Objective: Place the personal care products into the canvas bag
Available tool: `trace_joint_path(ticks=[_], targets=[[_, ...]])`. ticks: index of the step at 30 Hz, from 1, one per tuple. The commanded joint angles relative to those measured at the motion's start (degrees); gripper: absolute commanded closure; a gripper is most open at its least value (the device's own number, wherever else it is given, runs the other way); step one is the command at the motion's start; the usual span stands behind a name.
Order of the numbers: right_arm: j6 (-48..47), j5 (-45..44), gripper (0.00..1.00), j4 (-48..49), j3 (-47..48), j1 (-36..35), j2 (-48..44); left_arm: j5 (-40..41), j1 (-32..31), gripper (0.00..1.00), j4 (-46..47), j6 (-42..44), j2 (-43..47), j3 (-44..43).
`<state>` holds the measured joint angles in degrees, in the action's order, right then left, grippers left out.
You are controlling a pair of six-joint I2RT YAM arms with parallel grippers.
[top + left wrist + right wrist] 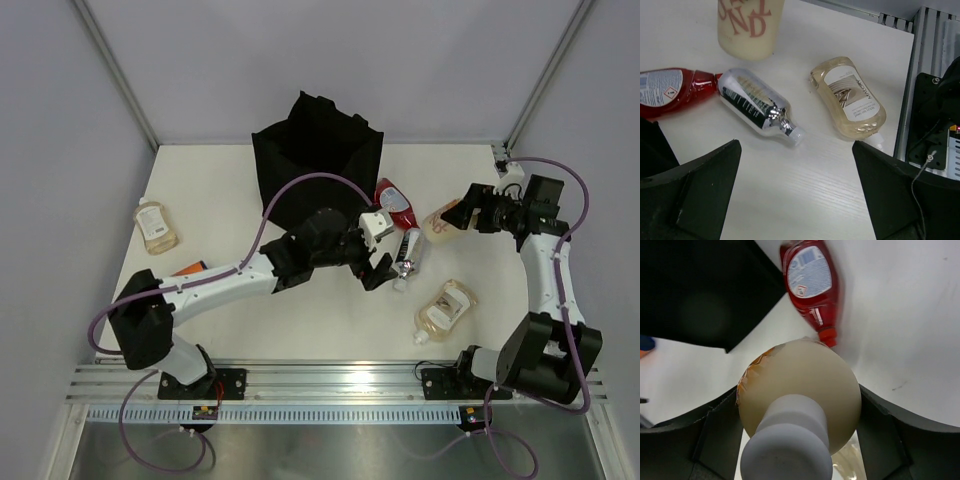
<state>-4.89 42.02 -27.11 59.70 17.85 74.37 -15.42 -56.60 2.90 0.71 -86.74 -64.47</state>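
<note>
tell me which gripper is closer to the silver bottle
Left. The left gripper hangs open just beside the silver bottle; the right gripper is farther off to its right, holding the cream bottle.

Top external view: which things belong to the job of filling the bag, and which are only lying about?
Job: black fabric tote; red squeeze bottle; silver bottle; left amber-liquid bottle; right amber-liquid bottle; cream plastic bottle.
Lying about: purple cables; metal rail; small orange item, too hidden to name.

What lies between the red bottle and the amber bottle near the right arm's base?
The silver bottle lies there, close to the red bottle, apart from the amber bottle. The left wrist view shows it.
</note>
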Motion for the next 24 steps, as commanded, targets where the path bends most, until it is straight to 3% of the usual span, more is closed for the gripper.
trace_joint_path(ticks=[1,6,9,17,24], targets=[[7.0,12.3,1.0,2.2,0.8,0.0,-7.6,1.4,-0.6,0.01,9.5,6.4,-1.5,-3.8],[10.2,19.1,1.0,0.2,1.4,0.0,-11.0,2.3,-0.7,0.01,8.7,6.8,-5.6,-8.1],[12.3,20.6,1.0,-0.3,3.7,0.0,-12.1,2.4,-1.0,0.01,8.2,5.6,-3.8,-6.5],[23.2,20.0,1.0,9.4,11.9,-3.8,-9.4,5.4,-1.3,0.01,1.1,-0.3,16.0,9.3],[27.1,13.8,1.0,15.9,24.5,-16.8,-0.2,17.7,-1.3,0.01,-11.7,-7.4,32.7,19.2]])
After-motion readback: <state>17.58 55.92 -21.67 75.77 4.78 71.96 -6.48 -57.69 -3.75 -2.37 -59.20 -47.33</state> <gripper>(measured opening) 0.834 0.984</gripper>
